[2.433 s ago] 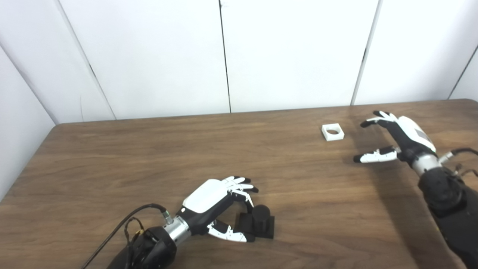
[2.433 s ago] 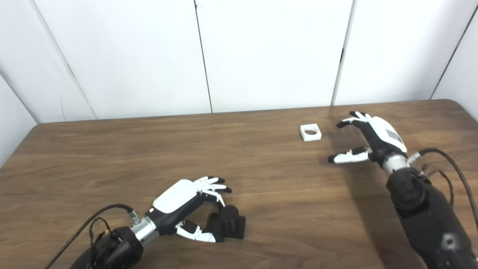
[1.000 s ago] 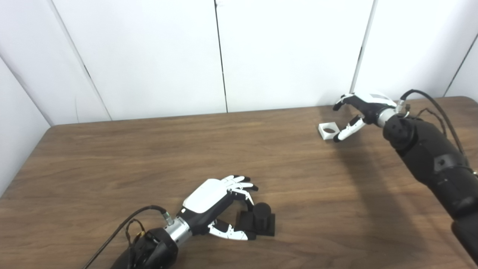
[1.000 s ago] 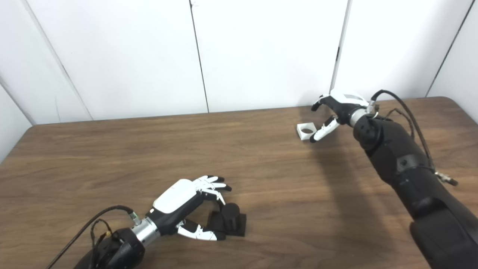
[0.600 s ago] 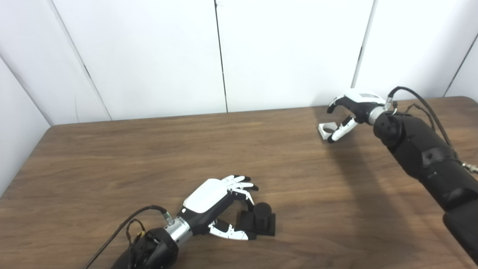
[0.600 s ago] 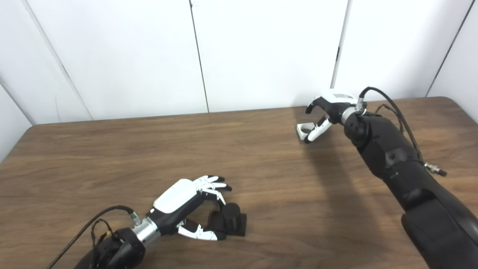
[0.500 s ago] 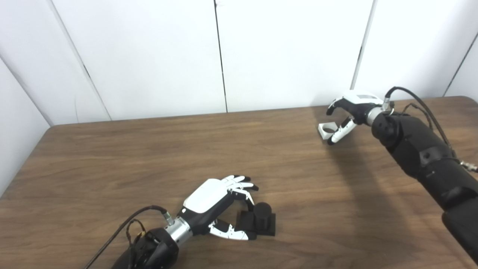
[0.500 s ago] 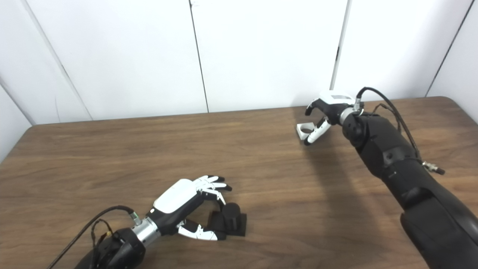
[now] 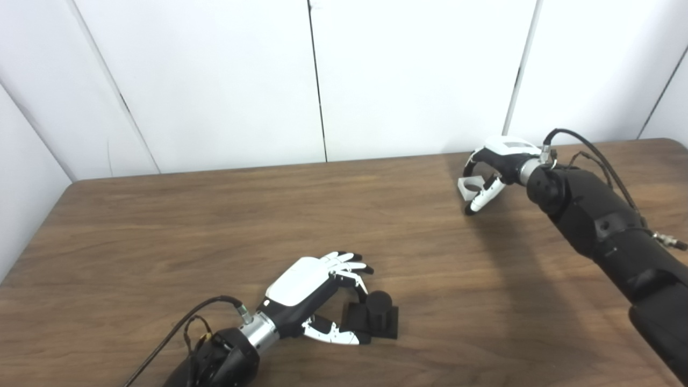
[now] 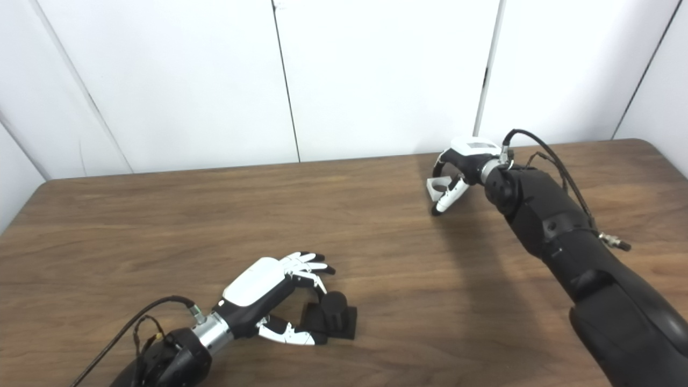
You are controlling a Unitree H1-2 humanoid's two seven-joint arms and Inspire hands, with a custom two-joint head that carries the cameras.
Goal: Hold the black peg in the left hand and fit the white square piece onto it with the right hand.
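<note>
Far from the black peg [image 9: 378,318], the right hand [image 9: 492,167] is curling its fingers around the white square piece [image 9: 469,187] to grasp it, not clearly gripping, while the left hand [image 9: 309,294] is half-closing beside the peg to steady it.

Left robot hand [image 9: 309,293] curled; right robot hand [image 9: 492,164] curled, far.

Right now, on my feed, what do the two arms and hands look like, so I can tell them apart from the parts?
Both arms are bulky matte black with silver metal wrist collars. The left hand and right hand have glossy white back shells, black palms and white fingers tipped black. A black cable loops from each wrist; small yellow wiring shows near the left one.
</note>
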